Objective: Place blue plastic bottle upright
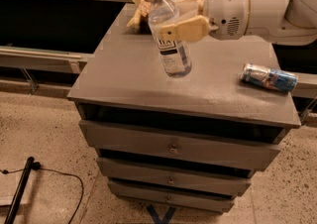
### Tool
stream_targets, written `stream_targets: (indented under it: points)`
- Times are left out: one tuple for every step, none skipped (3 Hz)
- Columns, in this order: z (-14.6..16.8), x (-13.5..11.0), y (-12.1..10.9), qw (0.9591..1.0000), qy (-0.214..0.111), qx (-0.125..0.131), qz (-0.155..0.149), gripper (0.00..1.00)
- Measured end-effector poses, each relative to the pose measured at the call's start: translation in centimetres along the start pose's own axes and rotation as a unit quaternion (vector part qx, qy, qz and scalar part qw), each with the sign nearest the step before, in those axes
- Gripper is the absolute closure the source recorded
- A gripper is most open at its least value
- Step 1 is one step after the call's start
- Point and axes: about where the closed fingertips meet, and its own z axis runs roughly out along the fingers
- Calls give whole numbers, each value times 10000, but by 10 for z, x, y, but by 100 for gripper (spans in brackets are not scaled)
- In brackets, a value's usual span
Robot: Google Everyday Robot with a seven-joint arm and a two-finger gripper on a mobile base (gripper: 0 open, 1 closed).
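In the camera view, one gripper (pixel 172 30) is reaching in from the right at the end of a white arm (pixel 257 6). Its tan fingers (pixel 190 28) are clamping the upper body of the one blue plastic bottle (pixel 168 39). One finger is crossing the front of the bottle, and the other is sitting partly hidden behind it.

The bottle is standing nearly upright, leaning a little with its white cap toward the upper left. Its base is hanging over the middle of the grey cabinet top (pixel 124 77) (whether it is touching the surface I cannot tell).

One shiny blue can (pixel 269 78) is lying on its side near the right edge of the top, well apart from the bottle. One crumpled tan packet (pixel 140 14) is resting at the back of the top, partly hidden behind the bottle.

Below the top, three drawers (pixel 173 144) are stacking one under another, each showing a small knob. On the speckled floor to the left, one thin cable (pixel 64 178) is trailing beside one dark rod (pixel 19 196).
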Motion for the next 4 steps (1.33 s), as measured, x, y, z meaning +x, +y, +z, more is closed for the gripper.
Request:
stream_targets:
  points:
    - [-3,10,-27,9961,-440,723,-262,100]
    - [-9,18,-63,9860,-809,1392,-426,100]
    - [-8,38,-75,9841,-729,1577,-357,100]
    - [-9,58,-82,9836,-612,1675,-253,100]
